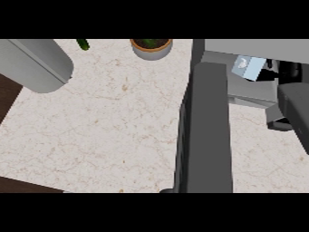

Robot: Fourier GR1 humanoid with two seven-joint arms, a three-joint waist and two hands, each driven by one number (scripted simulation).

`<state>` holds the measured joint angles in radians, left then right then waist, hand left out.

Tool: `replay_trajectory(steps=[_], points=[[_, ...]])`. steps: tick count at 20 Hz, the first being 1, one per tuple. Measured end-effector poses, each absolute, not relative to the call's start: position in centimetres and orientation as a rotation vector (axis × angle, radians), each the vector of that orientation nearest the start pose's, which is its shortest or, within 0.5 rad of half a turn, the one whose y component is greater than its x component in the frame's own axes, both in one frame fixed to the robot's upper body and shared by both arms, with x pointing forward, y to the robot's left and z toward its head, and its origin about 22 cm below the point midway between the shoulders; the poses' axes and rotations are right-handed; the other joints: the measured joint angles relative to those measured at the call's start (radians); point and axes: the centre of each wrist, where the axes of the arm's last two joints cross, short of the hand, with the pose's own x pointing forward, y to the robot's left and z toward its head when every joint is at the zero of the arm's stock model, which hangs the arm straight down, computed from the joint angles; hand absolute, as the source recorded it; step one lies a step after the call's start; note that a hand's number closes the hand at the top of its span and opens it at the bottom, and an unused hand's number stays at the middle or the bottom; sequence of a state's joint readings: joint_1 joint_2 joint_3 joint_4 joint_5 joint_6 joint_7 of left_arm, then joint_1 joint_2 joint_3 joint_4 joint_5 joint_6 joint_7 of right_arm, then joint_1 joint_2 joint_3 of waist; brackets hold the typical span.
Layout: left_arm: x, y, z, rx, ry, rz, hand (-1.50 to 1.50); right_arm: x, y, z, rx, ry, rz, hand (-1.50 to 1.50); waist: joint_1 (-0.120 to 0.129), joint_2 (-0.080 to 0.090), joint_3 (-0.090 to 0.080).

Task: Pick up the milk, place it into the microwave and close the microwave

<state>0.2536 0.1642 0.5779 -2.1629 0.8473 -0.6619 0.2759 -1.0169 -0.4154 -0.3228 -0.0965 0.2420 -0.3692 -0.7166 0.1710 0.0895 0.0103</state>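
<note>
Marble counter (96,122), one microwave (250,90), one milk carton (248,67) inside, right robot hand (284,70) grip unclear

We are in a kitchen: a pale marble tabletop (96,127) fills the frame, a grey microwave (263,50) sits at the upper right with its door (207,131) swung open, and a potted plant (151,46) stands top centre.

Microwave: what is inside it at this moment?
Inside the microwave, the light-blue milk carton shows, tilted, with the right hand beside it. The microwave's top and the right forearm cover the rest of the cavity. The door stands open.
</note>
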Motion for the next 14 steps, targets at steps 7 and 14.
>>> replay_trajectory(steps=[7,14], points=[[13.1,37.2,12.8,-0.354,-1.955,-0.138,-1.5,42.7,-33.2,5.4,-0.746,-1.816,0.204,1.5,0.015,0.012,0.002],[13.5,37.4,13.2,-0.327,-1.952,-0.168,-1.5,42.7,-33.6,5.8,-0.759,-1.81,0.182,1.5,0.025,0.017,0.003]])
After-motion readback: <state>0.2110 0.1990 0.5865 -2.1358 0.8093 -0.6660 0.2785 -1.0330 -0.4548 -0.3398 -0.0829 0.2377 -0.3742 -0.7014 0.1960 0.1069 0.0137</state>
